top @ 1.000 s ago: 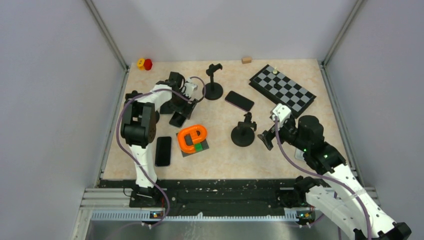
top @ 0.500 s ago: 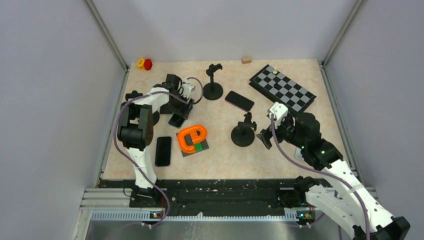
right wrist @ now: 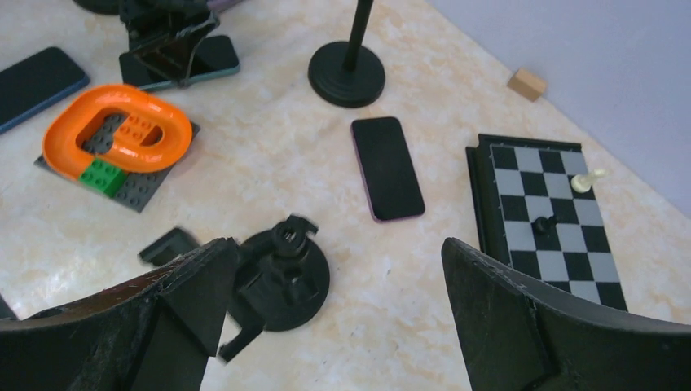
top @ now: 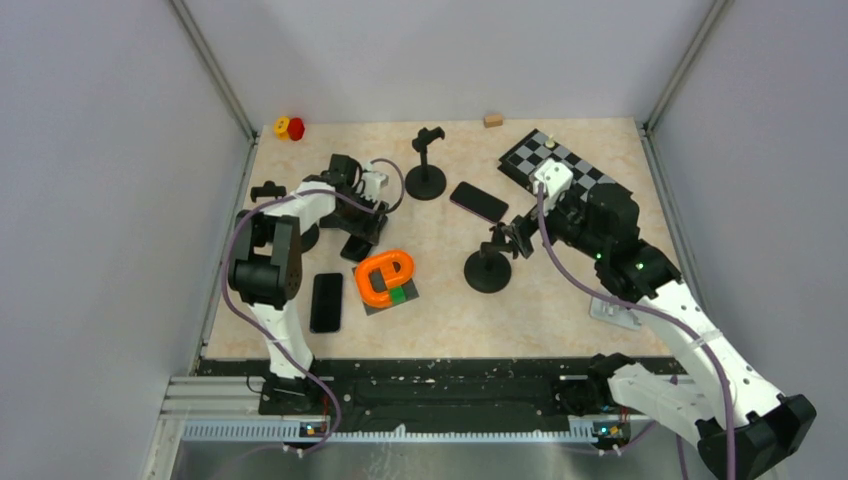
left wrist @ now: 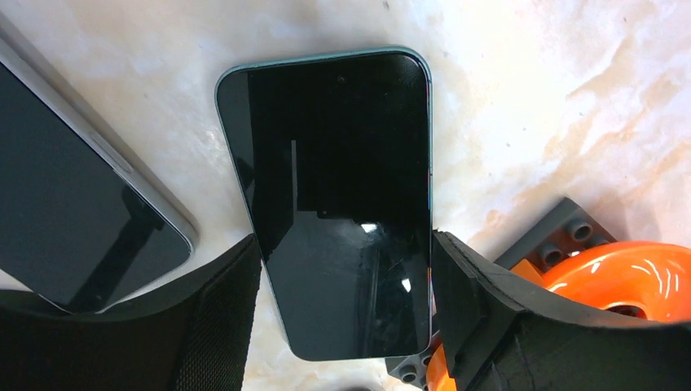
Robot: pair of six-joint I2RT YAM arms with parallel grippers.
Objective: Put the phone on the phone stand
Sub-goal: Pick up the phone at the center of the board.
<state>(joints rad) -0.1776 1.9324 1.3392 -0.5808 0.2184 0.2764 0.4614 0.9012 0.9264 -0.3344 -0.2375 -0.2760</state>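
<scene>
Left wrist view: the phone (left wrist: 338, 187), flat on the table (left wrist: 530, 98), is pinched across its long edges by the left gripper (left wrist: 346, 273) and should be lifted level; the right gripper (right wrist: 338, 257) is spread.

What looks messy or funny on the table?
Nothing is spilled or broken. The chessboard at the far right sits crooked and shows only two pieces: a black piece and a pale piece, which seems to lie on its side.
</scene>
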